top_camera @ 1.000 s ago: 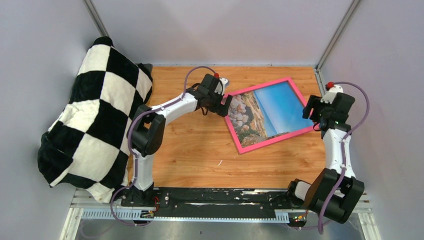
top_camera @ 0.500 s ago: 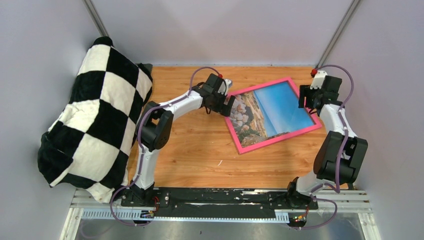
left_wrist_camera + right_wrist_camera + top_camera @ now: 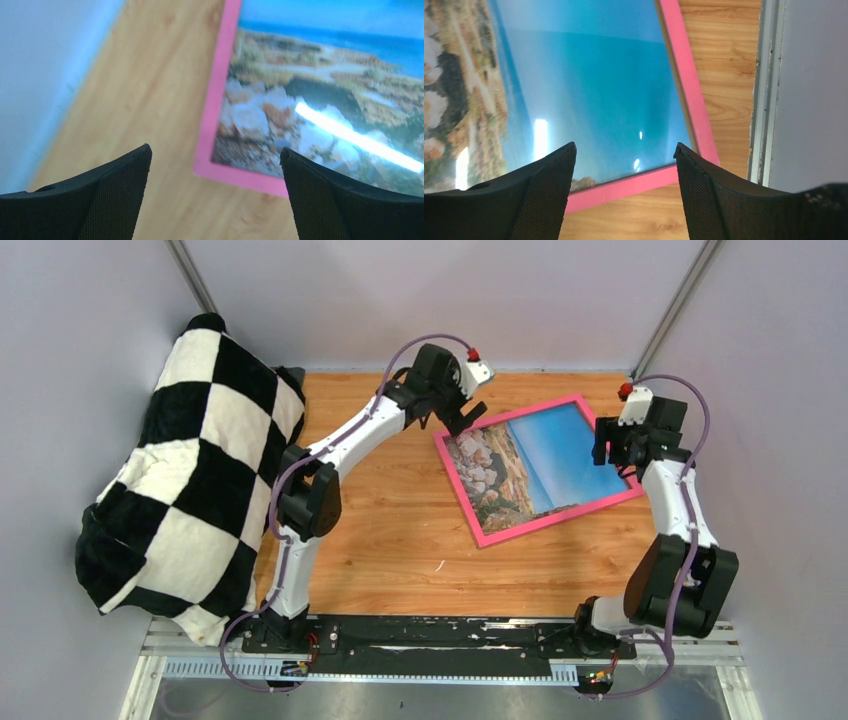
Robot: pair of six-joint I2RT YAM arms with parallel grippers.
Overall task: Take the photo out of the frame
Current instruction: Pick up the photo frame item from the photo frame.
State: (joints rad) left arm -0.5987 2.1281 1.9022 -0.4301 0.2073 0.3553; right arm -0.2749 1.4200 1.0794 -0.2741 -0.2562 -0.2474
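Here the left arm rises from its base at the near edge, folds at the elbow and stretches its white forearm diagonally toward the far middle of the light brown wooden table. Its wrist is bent over, so the left claw points down at the far-left corner of the large rectangular frame with a narrow bright pink border. The left wrist view shows that corner lying between the two black fingers. The left claw hangs above it, spread wide and grasping nothing.

The right arm stands folded close to the right wall, with its forearm running away from the base. The right claw hangs over the frame's right end, near a corner of the pink border that shows beside the fingers in its wrist view. This claw is released too, parted with nothing between its fingers.

The frame lies flat on the right half of the table, turned askew. Its long axis runs from left to right and slants toward the far-right corner. Inside it sits the thin rectangular photo of blue sky, turquoise sea and rocky shore, with the rocks at the left end and the sky at the right.

The frame's right corner lies near the metal rail at the table's right edge. Bare wood spreads on the near side and to the left, as far as a black-and-white checked plush blanket heaped against the left wall. A narrower strip of wood separates the frame from the back wall.
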